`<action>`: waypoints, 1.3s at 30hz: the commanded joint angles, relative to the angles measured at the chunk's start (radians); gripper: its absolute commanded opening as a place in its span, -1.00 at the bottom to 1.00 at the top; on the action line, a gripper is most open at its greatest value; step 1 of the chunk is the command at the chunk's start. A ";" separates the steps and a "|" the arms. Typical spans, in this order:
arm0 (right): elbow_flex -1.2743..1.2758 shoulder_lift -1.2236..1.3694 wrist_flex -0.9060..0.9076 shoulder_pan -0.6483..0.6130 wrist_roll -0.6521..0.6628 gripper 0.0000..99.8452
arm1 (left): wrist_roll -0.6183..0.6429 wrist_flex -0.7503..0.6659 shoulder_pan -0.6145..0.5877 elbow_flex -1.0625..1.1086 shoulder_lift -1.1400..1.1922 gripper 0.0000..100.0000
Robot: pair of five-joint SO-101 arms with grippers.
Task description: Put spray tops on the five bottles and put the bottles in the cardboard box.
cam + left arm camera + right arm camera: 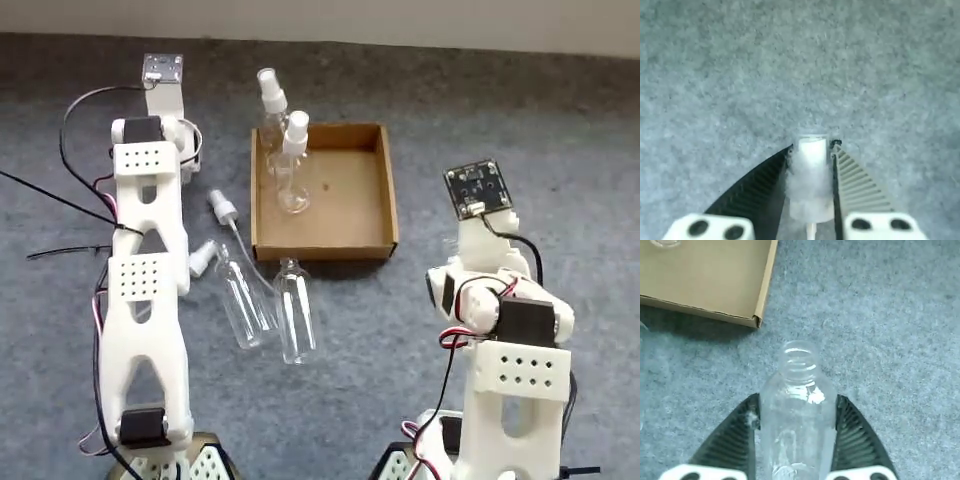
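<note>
In the left wrist view my left gripper (pixel 812 147) is shut on a white spray top (pixel 811 165) just above the grey carpet. My right gripper (pixel 797 402) is shut on the body of a clear bottle (pixel 797 435); its threaded neck is bare and points toward the cardboard box (pixel 705 280). In the high view the box (pixel 385 185) lies in the middle, with a capped bottle (pixel 294 165) standing inside it. Another capped bottle (pixel 270 100) stands at its far left corner. Two clear bottles (pixel 240 295) (pixel 294 305) lie on the carpet before the box.
A loose spray top (pixel 224 210) with its thin tube lies left of the box. Another white top (pixel 203 258) lies by the neck of the left lying bottle. The left arm (pixel 150 250) stretches along the left side; black cables (pixel 70 120) trail beside it.
</note>
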 commanded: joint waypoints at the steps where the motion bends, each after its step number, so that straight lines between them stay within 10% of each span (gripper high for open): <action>1: -0.008 -0.019 -0.012 -0.005 -0.009 -0.99 | 0.003 0.075 0.002 -0.044 -0.027 -0.77; 16: -0.019 -0.021 -0.019 -0.007 -0.005 -0.99 | -0.078 0.305 -0.074 -0.108 -0.676 -0.77; 22: -0.012 -0.021 -0.012 -0.005 -0.005 -0.99 | -0.175 0.304 -0.071 0.326 -0.740 -0.76; 39: -0.008 -0.021 -0.012 -0.005 -0.005 -0.99 | -0.241 -0.095 -0.007 0.639 -0.579 -0.65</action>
